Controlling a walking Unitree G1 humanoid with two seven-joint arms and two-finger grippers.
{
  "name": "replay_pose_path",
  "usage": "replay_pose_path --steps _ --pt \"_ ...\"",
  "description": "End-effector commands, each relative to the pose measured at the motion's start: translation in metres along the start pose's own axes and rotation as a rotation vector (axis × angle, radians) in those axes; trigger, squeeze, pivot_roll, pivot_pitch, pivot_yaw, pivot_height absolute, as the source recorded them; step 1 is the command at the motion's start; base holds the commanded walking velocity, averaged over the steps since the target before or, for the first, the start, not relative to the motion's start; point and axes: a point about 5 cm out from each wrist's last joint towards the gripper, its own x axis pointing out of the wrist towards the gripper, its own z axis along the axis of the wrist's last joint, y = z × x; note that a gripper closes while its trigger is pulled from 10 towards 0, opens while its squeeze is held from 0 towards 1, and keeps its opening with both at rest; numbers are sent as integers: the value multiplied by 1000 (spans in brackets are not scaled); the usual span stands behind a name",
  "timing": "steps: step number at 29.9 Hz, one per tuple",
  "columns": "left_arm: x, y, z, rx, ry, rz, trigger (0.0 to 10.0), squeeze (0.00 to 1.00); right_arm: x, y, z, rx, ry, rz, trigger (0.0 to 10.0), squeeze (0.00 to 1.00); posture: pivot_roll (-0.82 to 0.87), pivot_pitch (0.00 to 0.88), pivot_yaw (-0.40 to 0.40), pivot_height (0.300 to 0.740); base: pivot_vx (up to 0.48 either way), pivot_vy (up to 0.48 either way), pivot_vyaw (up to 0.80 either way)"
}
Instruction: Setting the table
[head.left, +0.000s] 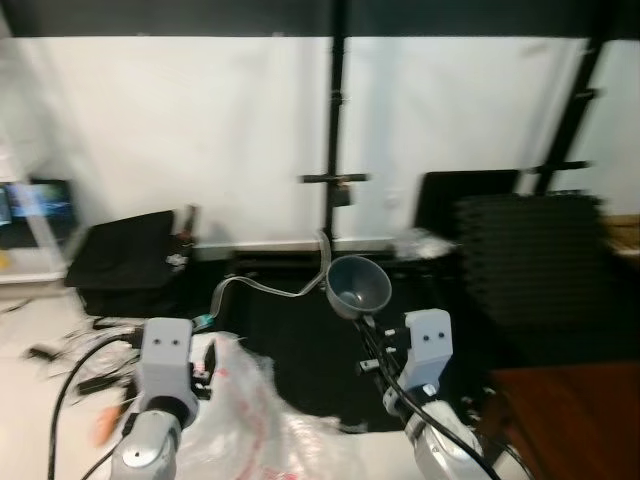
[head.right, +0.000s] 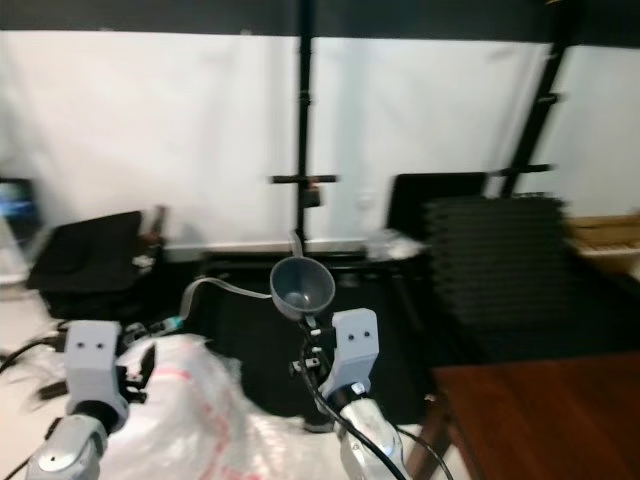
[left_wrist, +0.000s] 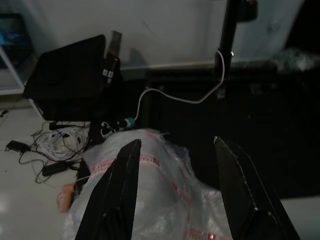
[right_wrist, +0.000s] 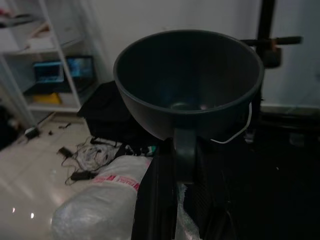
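The bowl (right_wrist: 189, 82) is dark grey-blue, round and deep, with a smooth, empty inside and a short stub handle at its lower rim. The right gripper (right_wrist: 180, 155) pinches that handle between its black fingers and holds the bowl up in the air, tilted so its mouth faces the head camera. It hangs above the dark floor mat (head.left: 300, 350), beside the crumpled plastic bag (head.left: 260, 410).

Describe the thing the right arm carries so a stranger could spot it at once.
Start at the black pole against the white wall. Just below it, raised over the dark floor mat, the right gripper holds a dark grey bowl by its stub handle, the one round, hollow thing among flat black cases.
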Motion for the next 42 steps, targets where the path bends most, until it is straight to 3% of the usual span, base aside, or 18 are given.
replay_pose_path --steps 1,42 --pt "-3 2 -7 10 28 9 10000 0 -1 0 0 4 -1 -2 10000 0 21 76 39 740 0 0 769" --pt "-2 6 -7 27 38 32 10000 0 0 0 -1 9 2 -1 10000 0 26 77 38 740 0 0 769"
